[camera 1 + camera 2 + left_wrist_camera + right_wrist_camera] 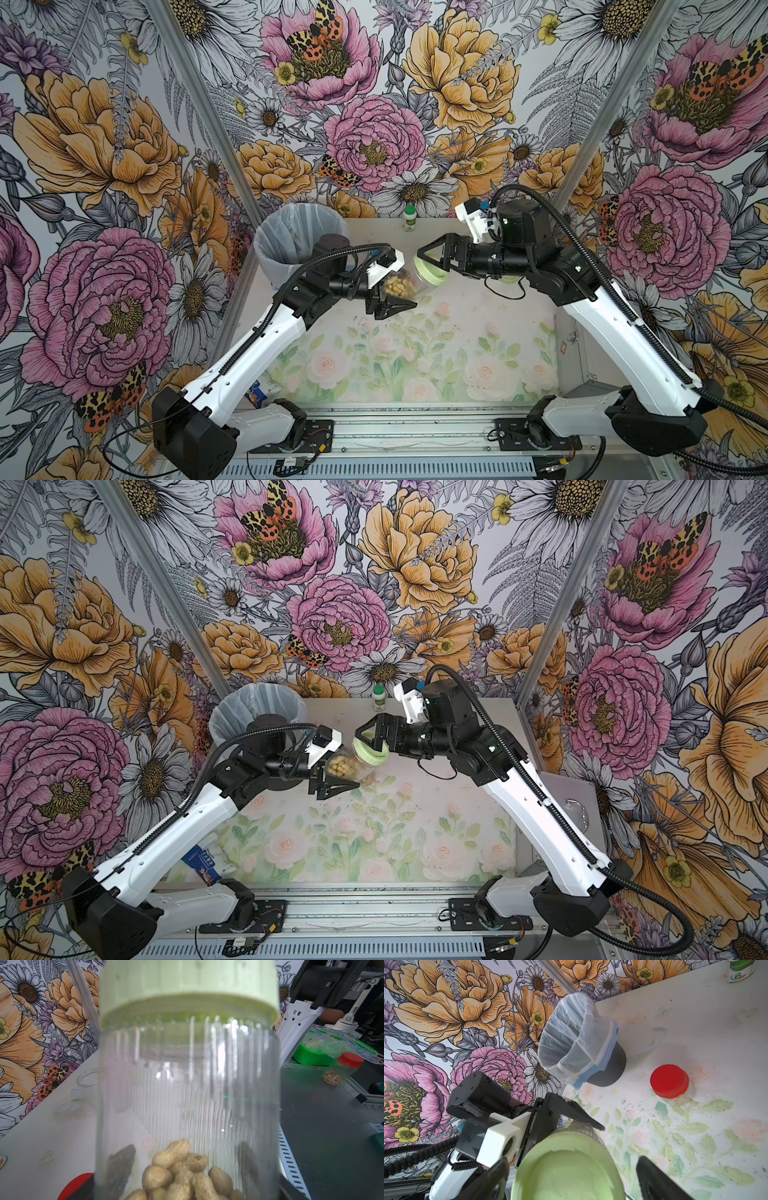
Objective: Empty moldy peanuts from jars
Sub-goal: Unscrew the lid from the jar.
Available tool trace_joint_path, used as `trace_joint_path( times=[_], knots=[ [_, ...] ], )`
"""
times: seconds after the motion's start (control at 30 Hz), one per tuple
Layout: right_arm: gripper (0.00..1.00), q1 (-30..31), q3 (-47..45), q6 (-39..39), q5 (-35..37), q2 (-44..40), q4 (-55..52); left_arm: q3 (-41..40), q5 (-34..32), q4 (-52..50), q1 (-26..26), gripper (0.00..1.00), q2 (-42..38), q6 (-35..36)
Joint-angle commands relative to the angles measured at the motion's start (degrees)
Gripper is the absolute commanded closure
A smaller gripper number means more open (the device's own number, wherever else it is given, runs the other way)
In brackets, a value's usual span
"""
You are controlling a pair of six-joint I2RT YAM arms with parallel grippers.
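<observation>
My left gripper (392, 297) is shut on a clear jar (409, 282) with a pale green lid (430, 270), held tilted above the table with the lid toward the right arm. The moldy peanuts (182, 1174) lie heaped at the jar's bottom, between my left fingers (122, 1167), which show dark through the glass. My right gripper (575, 1178) is open, its fingers (656, 1180) standing on either side of the lid (566, 1172) with a gap on at least one side. Both top views show the jar (349, 764) between the two grippers. A red-lidded jar (669, 1080) stands on the table.
A bin (291, 232) lined with a white bag stands at the back left, just behind the left wrist. A white bottle with a green cap (409, 218) stands at the back wall. An open lidless jar (87, 1082) is near the wall. A blue packet (203, 866) lies front left.
</observation>
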Motion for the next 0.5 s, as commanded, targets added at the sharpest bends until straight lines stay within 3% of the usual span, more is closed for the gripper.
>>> trace_joint_path(
  times=[0.0, 0.47],
  knots=[
    [0.04, 0.77, 2.23, -1.81, 1.19, 0.71, -0.64, 1.22, 0.42, 4.61, 0.82, 0.89, -1.78, 1.29],
    [0.07, 1.94, 3.89, -4.87, 3.62, 1.66, -4.19, 1.49, 0.78, 4.61, 1.07, 0.89, -1.50, 1.11]
  ],
)
